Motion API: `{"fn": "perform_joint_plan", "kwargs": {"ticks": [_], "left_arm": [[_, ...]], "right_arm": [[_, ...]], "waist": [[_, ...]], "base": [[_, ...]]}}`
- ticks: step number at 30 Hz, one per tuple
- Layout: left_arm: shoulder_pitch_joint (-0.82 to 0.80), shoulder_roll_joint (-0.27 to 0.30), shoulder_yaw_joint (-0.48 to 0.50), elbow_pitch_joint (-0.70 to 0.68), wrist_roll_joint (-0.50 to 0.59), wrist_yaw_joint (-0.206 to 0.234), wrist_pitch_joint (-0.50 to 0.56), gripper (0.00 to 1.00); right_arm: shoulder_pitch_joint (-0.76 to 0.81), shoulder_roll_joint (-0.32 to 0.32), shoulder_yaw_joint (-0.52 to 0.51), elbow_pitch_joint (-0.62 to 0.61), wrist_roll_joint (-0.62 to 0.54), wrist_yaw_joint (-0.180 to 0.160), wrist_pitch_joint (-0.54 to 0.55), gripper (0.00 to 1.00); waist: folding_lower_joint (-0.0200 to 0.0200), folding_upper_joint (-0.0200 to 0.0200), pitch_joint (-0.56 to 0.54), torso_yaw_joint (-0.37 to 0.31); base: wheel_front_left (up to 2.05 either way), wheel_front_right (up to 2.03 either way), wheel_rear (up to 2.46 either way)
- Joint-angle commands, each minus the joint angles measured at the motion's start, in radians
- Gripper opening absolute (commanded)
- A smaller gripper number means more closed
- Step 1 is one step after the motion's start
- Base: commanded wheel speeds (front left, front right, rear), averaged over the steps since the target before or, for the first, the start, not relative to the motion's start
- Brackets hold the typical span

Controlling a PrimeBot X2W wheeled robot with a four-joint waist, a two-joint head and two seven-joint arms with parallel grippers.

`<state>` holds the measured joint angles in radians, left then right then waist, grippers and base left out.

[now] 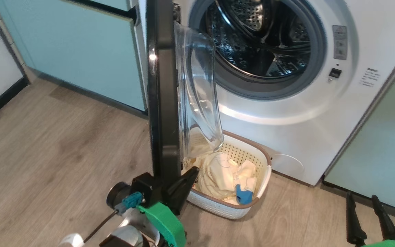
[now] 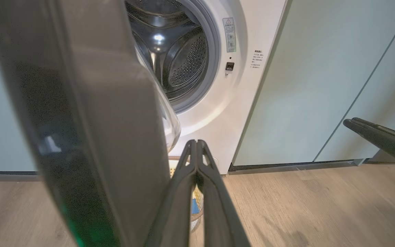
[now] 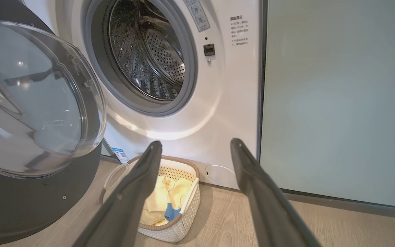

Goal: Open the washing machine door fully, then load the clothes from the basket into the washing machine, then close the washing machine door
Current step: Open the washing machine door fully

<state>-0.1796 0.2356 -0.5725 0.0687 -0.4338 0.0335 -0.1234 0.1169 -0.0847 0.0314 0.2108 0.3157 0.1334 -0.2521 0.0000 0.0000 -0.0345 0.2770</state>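
Wood-look floor [image 1: 63,144] and pale green cabinets [image 1: 81,44] frame the washing machine [image 1: 321,120]. Its door [image 1: 161,103] stands out roughly square to its front, hinged left of the opening.

We judge the opening step unfinished: the door can go further round towards the cabinets left of the washing machine. Our left gripper [image 2: 196,144] has its fingers pressed together with nothing between them. It lies just beside the door's black rim, on the side facing the washing machine's opening. Our right gripper [image 1: 362,199] hangs spread wide and empty, off to the right of the washing machine's front.

The basket [image 1: 266,154] sits on the floor at the washing machine's foot, below the opening, with the clothes [image 1: 218,171] inside. The door's glass bowl [image 1: 197,85] overhangs the basket's left end.

To do this well, we would push with the closed fingers on the rim, not the glass. We would follow the hinge's arc, keep the wrist clear of the basket, and ease off once the door stops.
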Motion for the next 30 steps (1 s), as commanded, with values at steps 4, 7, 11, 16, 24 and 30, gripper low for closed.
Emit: {"fn": "perform_joint_plan", "kwargs": {"ticks": [4,7,11,16,24,30], "left_arm": [[-0.036,0.032,0.072,-0.032,-0.010,0.019,-0.001,0.00],[-0.033,0.039,0.080,-0.030,-0.015,0.025,-0.002,0.00],[-0.028,0.050,0.090,-0.026,-0.020,0.029,-0.005,0.00],[-0.029,0.062,0.104,-0.023,-0.027,0.036,-0.009,0.00],[-0.036,0.076,0.131,-0.008,-0.037,0.050,-0.020,0.00],[-0.060,0.084,0.172,0.054,-0.060,0.058,-0.045,0.00]], "right_arm": [[-0.044,-0.007,0.017,-0.029,-0.001,-0.003,-0.010,1.00],[-0.045,-0.006,0.017,-0.029,-0.001,-0.003,-0.010,1.00],[-0.046,-0.005,0.014,-0.030,-0.001,-0.003,-0.010,1.00],[-0.046,-0.004,0.015,-0.030,-0.002,-0.003,-0.010,1.00],[-0.053,-0.005,0.017,-0.031,-0.001,-0.003,-0.010,1.00],[-0.064,-0.010,0.020,-0.031,-0.002,-0.003,-0.010,1.00]], "waist": [[0.0000,0.0000,-0.002,0.035],[0.0000,0.0000,-0.004,0.053],[0.0000,0.0000,-0.004,0.080],[0.0000,0.0000,0.000,0.115],[0.0000,0.0000,0.011,0.156],[0.0000,0.0000,0.024,0.180]], "base": [[0.00,0.00,0.00],[0.00,0.00,0.00],[0.00,0.00,0.00],[0.00,0.00,0.00],[0.00,0.00,0.00],[0.00,0.00,0.00]]}}
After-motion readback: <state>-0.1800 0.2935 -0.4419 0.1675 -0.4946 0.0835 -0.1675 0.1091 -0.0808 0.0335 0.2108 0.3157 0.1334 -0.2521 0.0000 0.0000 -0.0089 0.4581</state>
